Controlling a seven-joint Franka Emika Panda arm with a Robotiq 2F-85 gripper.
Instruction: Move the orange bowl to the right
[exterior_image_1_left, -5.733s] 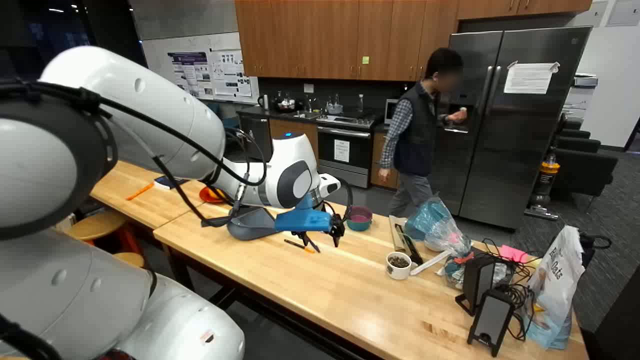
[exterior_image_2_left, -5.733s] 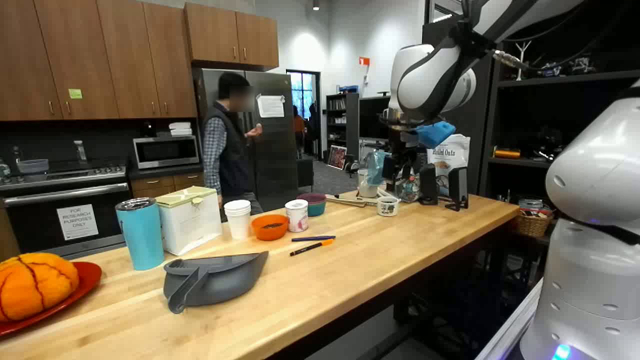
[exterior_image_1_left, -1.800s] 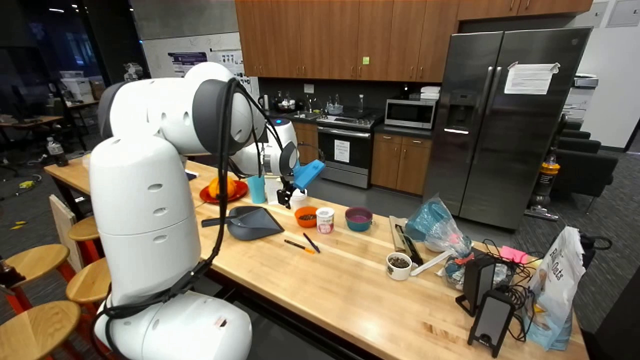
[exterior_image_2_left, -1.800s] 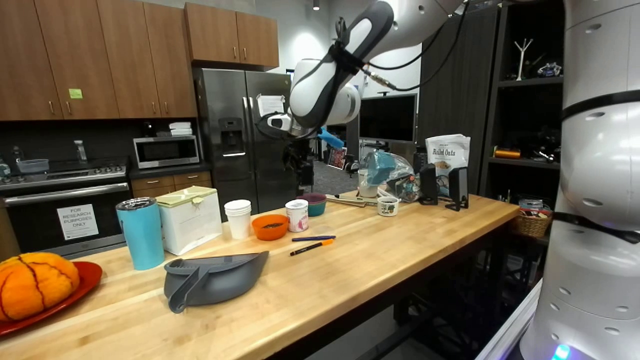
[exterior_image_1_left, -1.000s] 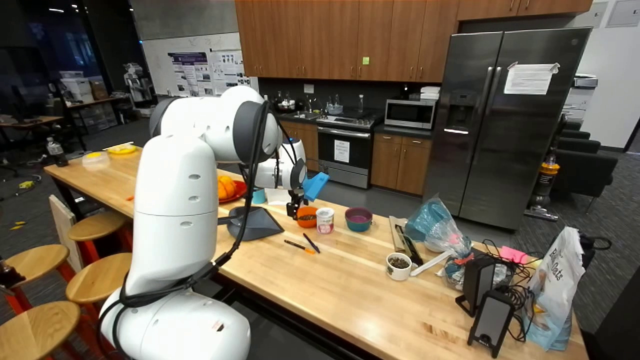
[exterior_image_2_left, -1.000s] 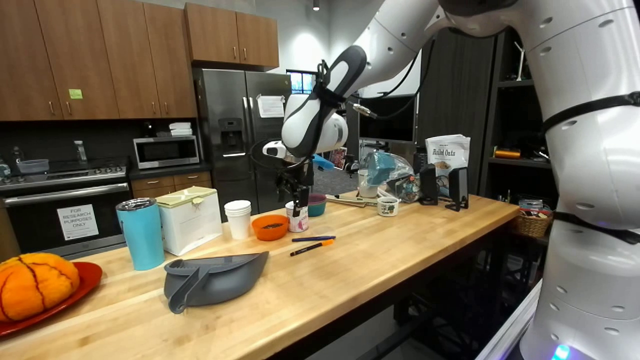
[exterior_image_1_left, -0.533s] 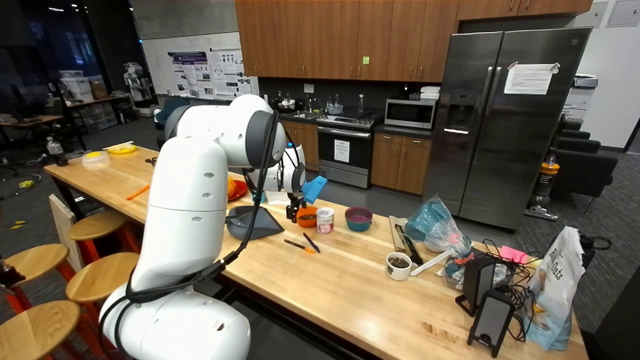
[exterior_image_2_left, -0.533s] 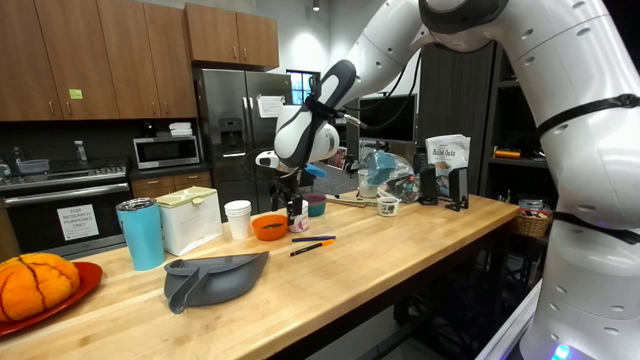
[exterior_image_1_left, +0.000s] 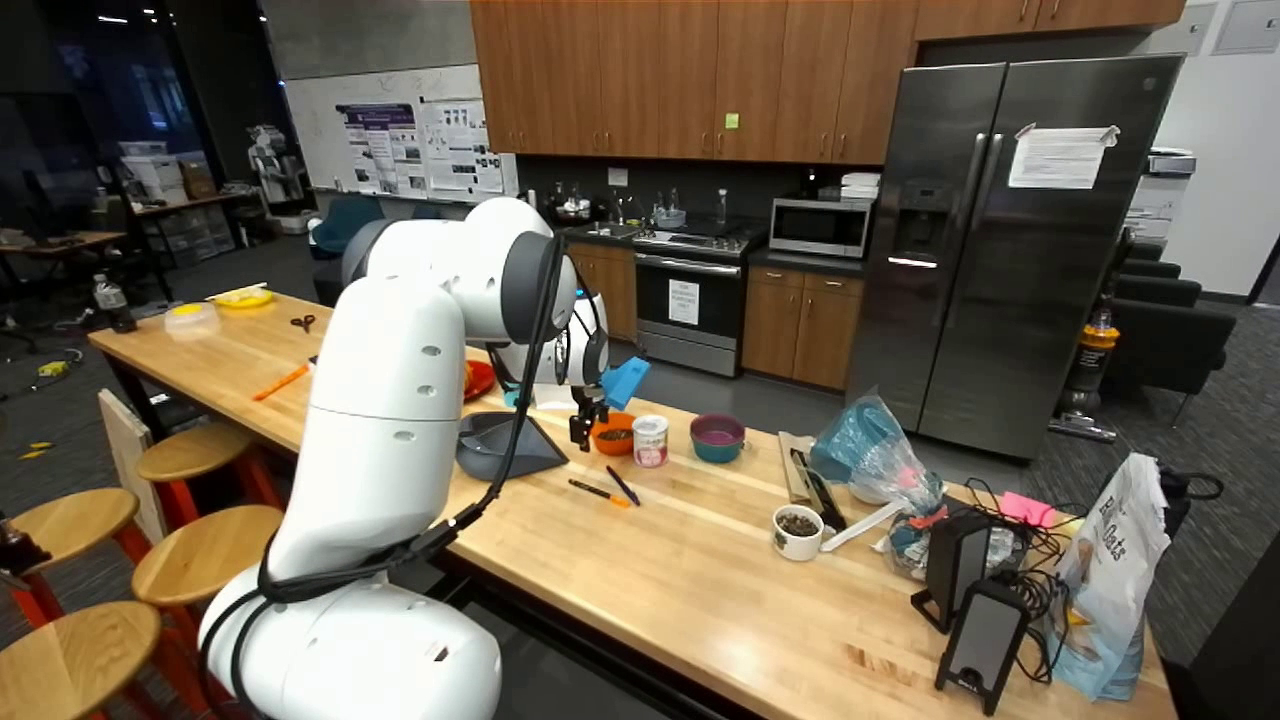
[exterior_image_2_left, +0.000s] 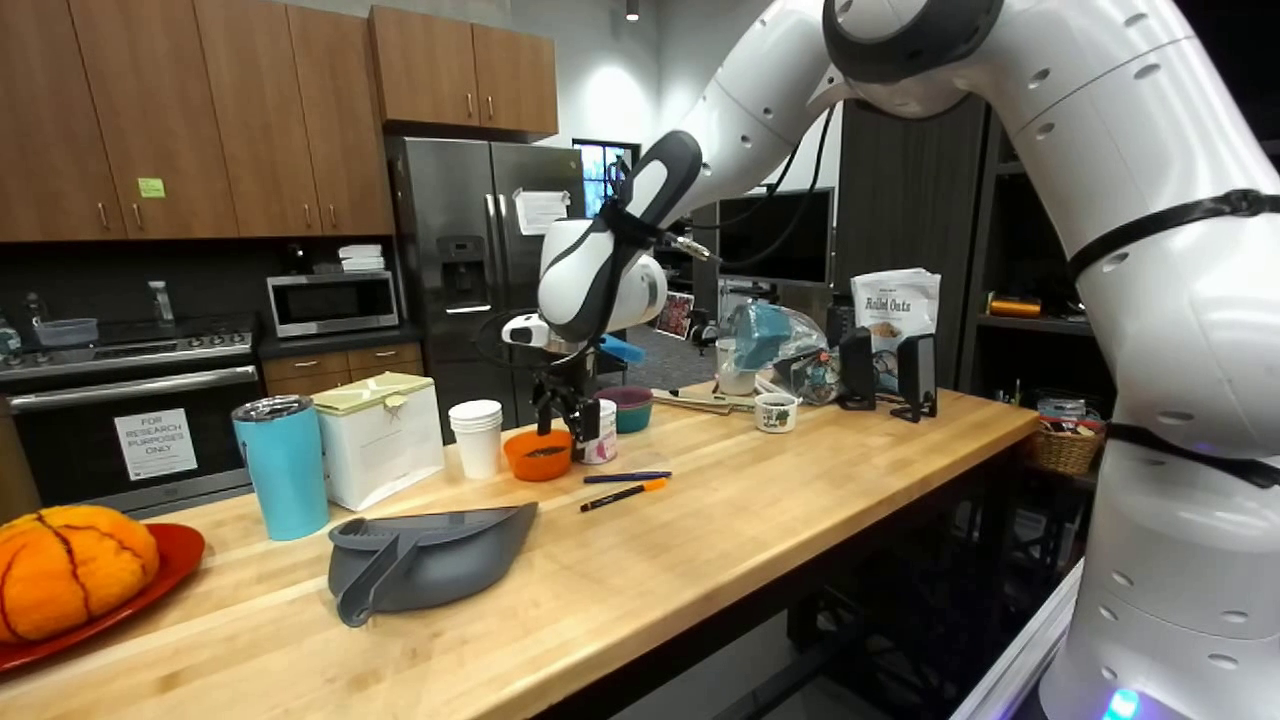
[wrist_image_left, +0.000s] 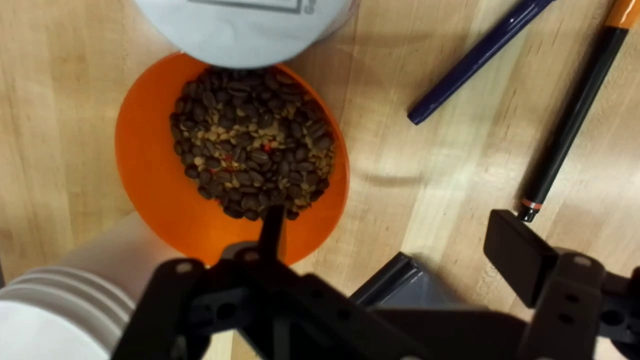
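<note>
Orange and round, the bowl (wrist_image_left: 150, 155) of coffee beans (wrist_image_left: 260, 140) sits on the wooden table (exterior_image_2_left: 800, 500) between one lidded can (exterior_image_1_left: 651, 442) and one stack of white cups (exterior_image_2_left: 476, 442). The gripper (wrist_image_left: 395, 237) stands spread, one finger at the bowl's rim, the other out over the tabletop. Two pens (wrist_image_left: 475, 65) lie nearby. One bag (exterior_image_2_left: 895, 300) reads "Rolled Oats", one of two speakers (exterior_image_1_left: 985, 635) "DELL", and the sheet (exterior_image_2_left: 155, 443) on the oven (exterior_image_2_left: 60, 465) "FOR RESEARCH PURPOSES ONLY".

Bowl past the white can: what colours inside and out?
Purple inside, teal outside; the two-tone bowl shows best in an exterior view.
</note>
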